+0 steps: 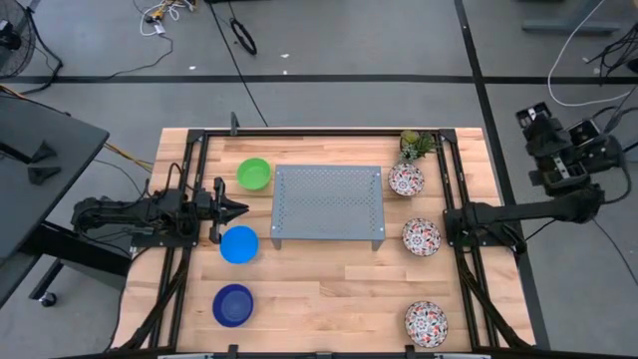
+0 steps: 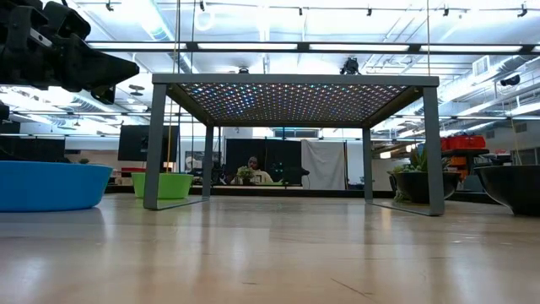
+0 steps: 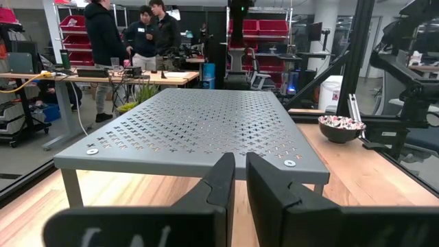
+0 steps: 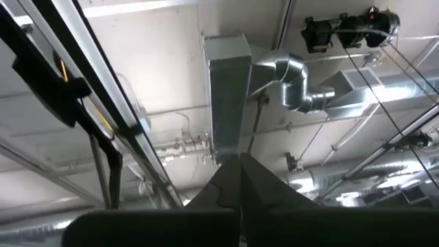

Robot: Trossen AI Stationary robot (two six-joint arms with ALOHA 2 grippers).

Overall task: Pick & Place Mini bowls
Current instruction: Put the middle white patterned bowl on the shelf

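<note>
Left gripper (image 1: 239,208) hovering closed and empty between green bowl (image 1: 254,174) and light blue bowl (image 1: 239,244) — likely lining up a pick — right gripper (image 4: 238,180) closed, pointing up, moving.

Left gripper (image 1: 239,207) reaches toward three o'clock, fingers nearly closed, a thin gap between them; right gripper (image 4: 239,180) tilts upward, fingers pressed together

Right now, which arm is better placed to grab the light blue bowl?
Left. The left gripper hangs just beside the light blue bowl, pointing toward the stand. The right arm is moving, its gripper up high beyond the patterned bowls.
</note>
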